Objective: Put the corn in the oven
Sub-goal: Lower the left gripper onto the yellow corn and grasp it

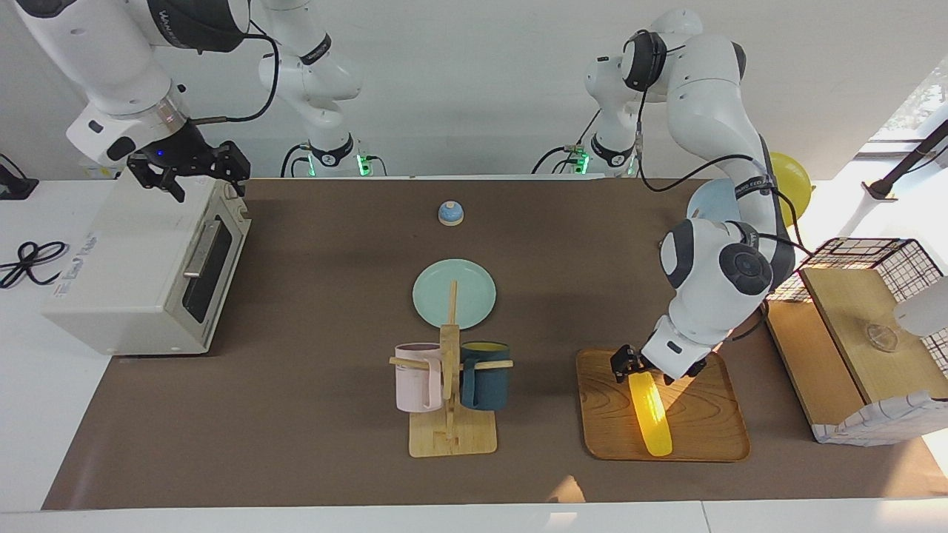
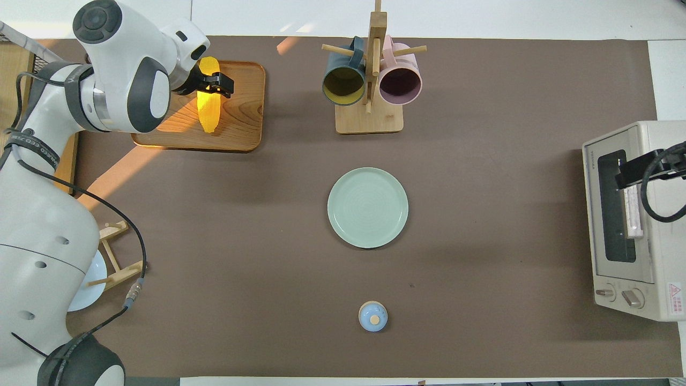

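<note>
Left gripper [image 1: 641,368] spread over corn [image 1: 651,411] on wooden tray [image 1: 703,414].

A grained wooden tray [image 1: 703,422] lies on matt brown table covering [image 1: 311,414]; the oven [image 1: 126,289] looks smooth white.

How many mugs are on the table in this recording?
2. A dark blue mug and a pink mug hang side by side on the wooden mug rack, farther from the robots than the green plate. None appear hidden.
</note>
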### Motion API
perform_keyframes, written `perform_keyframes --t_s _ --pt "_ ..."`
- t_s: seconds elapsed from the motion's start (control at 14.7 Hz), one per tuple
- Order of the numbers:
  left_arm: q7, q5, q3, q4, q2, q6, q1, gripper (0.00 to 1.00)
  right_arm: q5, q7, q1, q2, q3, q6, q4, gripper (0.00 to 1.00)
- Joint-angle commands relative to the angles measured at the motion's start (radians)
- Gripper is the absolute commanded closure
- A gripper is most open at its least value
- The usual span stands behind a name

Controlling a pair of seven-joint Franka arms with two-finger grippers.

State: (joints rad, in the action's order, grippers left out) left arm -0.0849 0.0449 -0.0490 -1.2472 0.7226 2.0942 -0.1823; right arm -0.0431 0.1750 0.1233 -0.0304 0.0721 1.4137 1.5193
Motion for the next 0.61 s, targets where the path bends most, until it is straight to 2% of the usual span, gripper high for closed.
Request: perform_keyframes --t_s 0.0,0.48,0.54 --pt "0.008 -0.02 0.008 0.031 0.053 0.049 -0.005 0.0 0.028 -0.015 0.009 0.017 0.006 0.021 0.022 0.0" --pt "0.005 -0.034 0.008 0.026 0.08 0.109 -0.003 0.0 0.028 -0.012 0.007 0.023 0.006 0.022 0.036 0.0" --pt "0.005 -0.034 0.009 0.026 0.08 0.107 -0.003 0.09 0.028 -0.012 0.009 0.026 0.006 0.024 0.048 0.0"
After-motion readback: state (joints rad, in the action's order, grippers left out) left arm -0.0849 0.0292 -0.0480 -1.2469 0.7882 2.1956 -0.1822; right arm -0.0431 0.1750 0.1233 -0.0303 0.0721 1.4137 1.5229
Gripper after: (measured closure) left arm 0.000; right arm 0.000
